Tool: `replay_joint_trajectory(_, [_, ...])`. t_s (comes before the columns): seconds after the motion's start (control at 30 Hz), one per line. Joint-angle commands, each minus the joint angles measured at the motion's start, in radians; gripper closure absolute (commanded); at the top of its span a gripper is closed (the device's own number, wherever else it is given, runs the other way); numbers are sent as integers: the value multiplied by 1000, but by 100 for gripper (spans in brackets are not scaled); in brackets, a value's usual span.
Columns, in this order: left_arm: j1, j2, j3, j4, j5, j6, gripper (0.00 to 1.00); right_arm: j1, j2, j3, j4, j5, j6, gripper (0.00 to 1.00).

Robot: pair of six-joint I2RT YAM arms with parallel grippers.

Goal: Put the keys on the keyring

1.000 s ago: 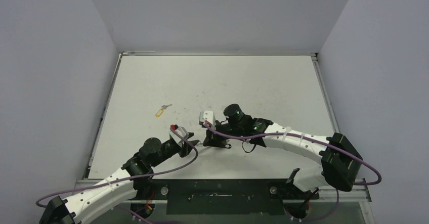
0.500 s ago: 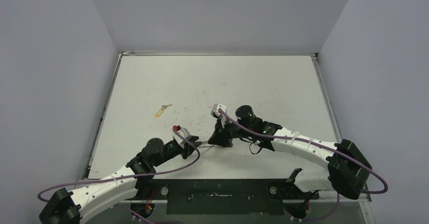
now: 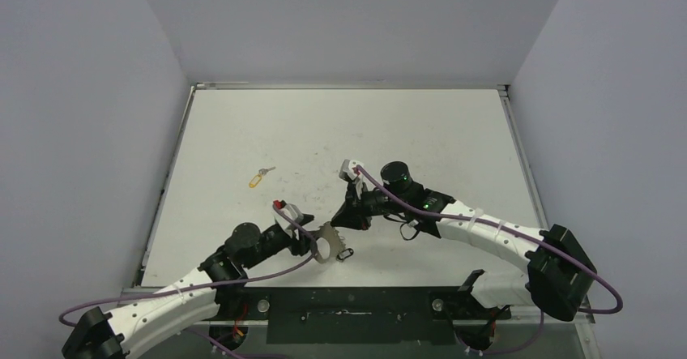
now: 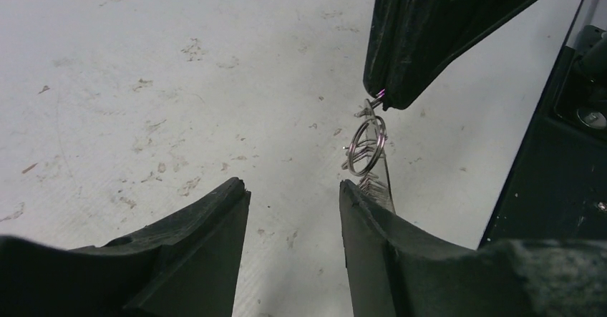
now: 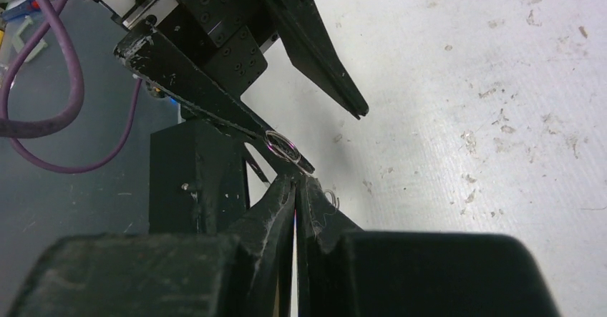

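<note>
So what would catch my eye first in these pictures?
Most likely the two black arms meeting near the table's front edge. The right pincer is shut on the small rings of the silver keyring, and the left pincer stands open right beside it. Farther back on the left, a key with a yellow tag lies alone on the white table.

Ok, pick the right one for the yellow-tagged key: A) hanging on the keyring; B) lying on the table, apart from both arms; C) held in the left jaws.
B: the yellow-tagged key lies by itself on the table, with nothing gripping it.
</note>
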Motion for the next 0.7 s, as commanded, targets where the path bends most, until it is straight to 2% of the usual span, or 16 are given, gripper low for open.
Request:
replay_joint_trajectory(0.0, [-7,-94,73,-122,-115,-13,51,-2,-16,70,-24,-39,-71,100])
replay_joint_trajectory(0.2, [-6,-216,124,-292,-275,-64,45,-17,7,46,-21,0,-50,100])
replay_joint_trajectory(0.33, [-6,-222,154,-330,-327,-135,40,-37,26,23,4,40,-19,100])
replay_joint_trajectory(0.53, [-6,-89,213,-343,-317,-242,33,-106,63,7,33,86,59,100])
replay_joint_trajectory(0.67, [-6,53,264,-329,-246,-274,32,-160,74,-43,89,91,95,100])
